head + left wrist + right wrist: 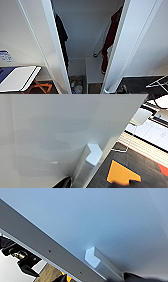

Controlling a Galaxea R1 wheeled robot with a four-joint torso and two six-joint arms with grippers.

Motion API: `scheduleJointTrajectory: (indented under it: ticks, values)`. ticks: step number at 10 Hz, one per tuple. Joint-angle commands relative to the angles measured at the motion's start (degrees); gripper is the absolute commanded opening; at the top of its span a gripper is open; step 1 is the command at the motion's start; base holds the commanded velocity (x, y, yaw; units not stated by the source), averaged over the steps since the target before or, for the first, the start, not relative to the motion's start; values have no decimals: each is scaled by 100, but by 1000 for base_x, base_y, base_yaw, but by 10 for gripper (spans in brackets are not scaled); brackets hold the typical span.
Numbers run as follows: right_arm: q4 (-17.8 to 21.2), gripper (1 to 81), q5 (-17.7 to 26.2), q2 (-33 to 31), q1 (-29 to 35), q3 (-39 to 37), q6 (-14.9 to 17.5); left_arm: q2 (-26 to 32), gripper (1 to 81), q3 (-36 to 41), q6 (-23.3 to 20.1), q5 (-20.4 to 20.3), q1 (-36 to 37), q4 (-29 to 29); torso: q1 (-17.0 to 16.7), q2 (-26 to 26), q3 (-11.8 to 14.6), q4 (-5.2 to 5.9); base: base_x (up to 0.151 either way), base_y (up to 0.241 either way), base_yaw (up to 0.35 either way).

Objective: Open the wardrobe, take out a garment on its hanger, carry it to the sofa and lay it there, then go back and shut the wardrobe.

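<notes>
The wardrobe (82, 32) stands with both white doors partly open, the maroon jacket (111, 37) hanging inside at its right on a hanger I cannot make out, a dark shirt (61, 35) at its left, each wrist view close on a door handle (93, 154), fingers' state impossible to tell.
</notes>
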State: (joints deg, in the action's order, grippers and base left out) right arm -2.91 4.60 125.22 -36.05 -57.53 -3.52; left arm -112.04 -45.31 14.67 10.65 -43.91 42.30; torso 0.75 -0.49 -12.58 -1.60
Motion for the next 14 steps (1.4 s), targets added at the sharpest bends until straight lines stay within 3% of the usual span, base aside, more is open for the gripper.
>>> scheduleJointTrajectory:
  ticks: [1,14]
  values:
    - [1,811,314,-100,453,691,-70,-47,811,980,-34,-661,98,-29,0,0,0,0,0,0,0]
    - [-122,811,314,-425,224,814,-70,568,811,848,-306,-740,-711,-11,0,0,7,0,0,0,0]
